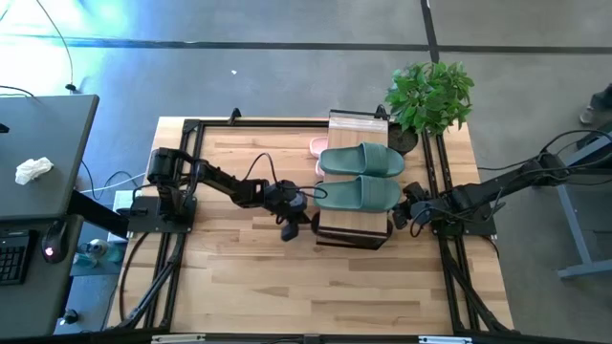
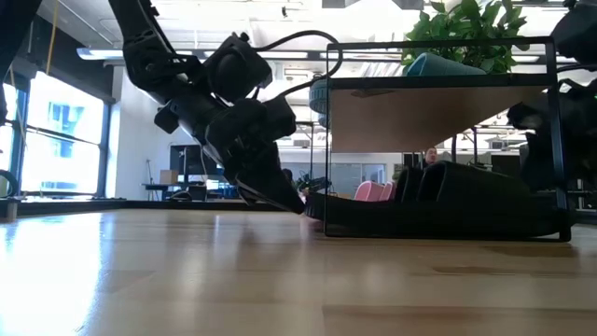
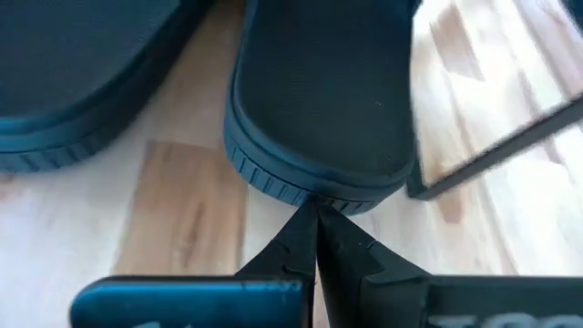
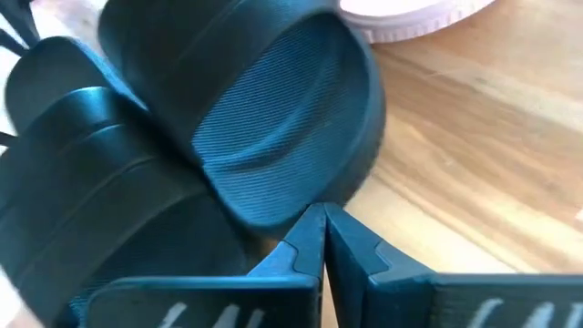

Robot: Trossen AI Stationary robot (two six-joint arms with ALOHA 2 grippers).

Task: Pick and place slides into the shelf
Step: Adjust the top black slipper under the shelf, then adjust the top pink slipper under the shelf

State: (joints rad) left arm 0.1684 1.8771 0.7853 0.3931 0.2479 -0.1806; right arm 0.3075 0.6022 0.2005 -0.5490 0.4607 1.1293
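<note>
A: How many slides do you count?

B: Two green slides [image 1: 360,176] lie side by side on the top board of the shelf [image 1: 356,121], right of centre in the high view. Two black slides [image 2: 448,201] sit on the table [image 1: 249,277] under that board, low in the right half of the low view. Of the pink slides [image 1: 318,146] only a sliver shows, at the shelf's left edge.

A: What is hard to make out?

B: The black pair is covered by the shelf from above, and the pink ones are mostly hidden, so I cannot count them. A potted plant [image 1: 430,94] stands at the shelf's upper right corner.

A: And the end effectors?

B: The left end effector [image 3: 316,239] is fully closed, gripping nothing, its tips touching a black slide's edge. The right end effector [image 4: 323,239] is likewise closed and empty, right against the other black slide.
</note>
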